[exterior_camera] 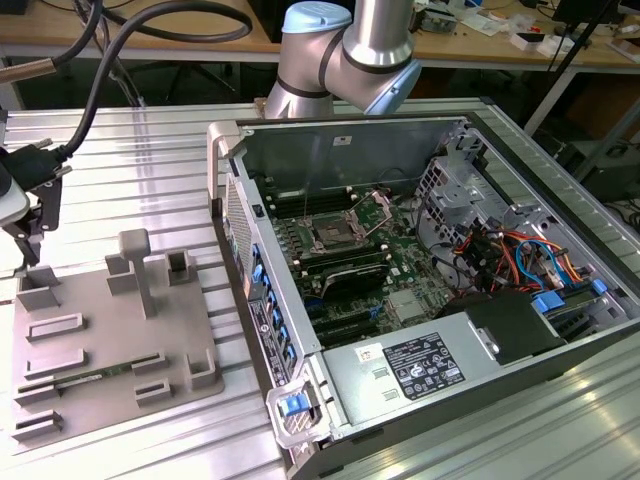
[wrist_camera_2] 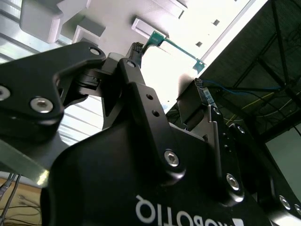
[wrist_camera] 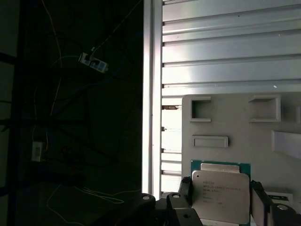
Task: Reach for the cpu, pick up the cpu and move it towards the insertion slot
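In the first wrist view, the small flat square cpu [wrist_camera: 221, 195], silvery-topped with a green rim, sits clamped between the black fingers [wrist_camera: 185, 190]. The second wrist view catches its thin green edge. In the exterior view the cpu is too small to make out. The fingers hang over the grey plastic tray [exterior_camera: 100, 340], and the square metal-framed insertion slot [exterior_camera: 330, 235] lies well apart toward the exterior view's right.

A ribbed aluminium table [exterior_camera: 150, 190] stands before a long wooden workbench [exterior_camera: 40, 30] strewn with clutter

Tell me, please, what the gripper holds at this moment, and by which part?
The cpu, clamped between the jaws by its two opposite side edges.
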{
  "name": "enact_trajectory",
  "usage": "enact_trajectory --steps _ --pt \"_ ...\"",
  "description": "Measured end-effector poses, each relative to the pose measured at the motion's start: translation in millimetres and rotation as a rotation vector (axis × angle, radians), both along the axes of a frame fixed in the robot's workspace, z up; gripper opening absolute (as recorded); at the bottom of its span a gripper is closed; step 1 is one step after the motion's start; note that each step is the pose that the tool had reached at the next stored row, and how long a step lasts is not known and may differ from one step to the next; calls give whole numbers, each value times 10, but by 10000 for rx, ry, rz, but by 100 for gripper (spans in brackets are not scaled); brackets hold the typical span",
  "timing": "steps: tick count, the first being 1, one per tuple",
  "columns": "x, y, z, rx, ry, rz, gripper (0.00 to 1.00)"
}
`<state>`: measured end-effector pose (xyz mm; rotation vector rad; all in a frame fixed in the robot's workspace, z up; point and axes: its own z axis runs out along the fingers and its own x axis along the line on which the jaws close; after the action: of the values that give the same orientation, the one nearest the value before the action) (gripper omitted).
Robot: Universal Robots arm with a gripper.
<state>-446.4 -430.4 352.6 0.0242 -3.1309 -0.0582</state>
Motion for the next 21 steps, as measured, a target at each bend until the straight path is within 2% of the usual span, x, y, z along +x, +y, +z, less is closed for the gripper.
enact_trajectory --steps 9,14,21 --pt "0 0 25 -1 1 0 55" --pt "0 0 83 0 0 -1 55" --pt "0 0 198 0 0 0 55"
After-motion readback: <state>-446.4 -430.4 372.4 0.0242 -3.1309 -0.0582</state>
